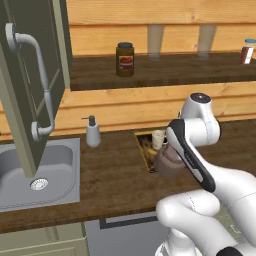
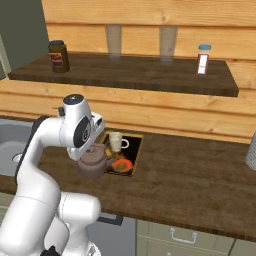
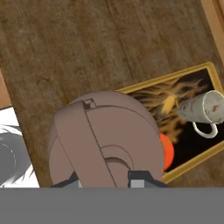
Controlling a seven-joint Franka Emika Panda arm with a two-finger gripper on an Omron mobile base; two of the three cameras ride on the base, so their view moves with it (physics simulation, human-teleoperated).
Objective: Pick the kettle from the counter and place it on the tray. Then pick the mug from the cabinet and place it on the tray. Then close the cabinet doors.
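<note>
Counter (image 1: 115, 175) w/ steel sink (image 1: 30, 172) at left; cabinet door (image 1: 30, 75) hangs open over sink. Tray (image 2: 134, 159) sits on counter by back wall, mug (image 2: 116, 142) upright on it. Brown kettle (image 3: 103, 140) hangs at tray's near edge, gripper (image 3: 105, 177) pinched on its arched handle
</note>
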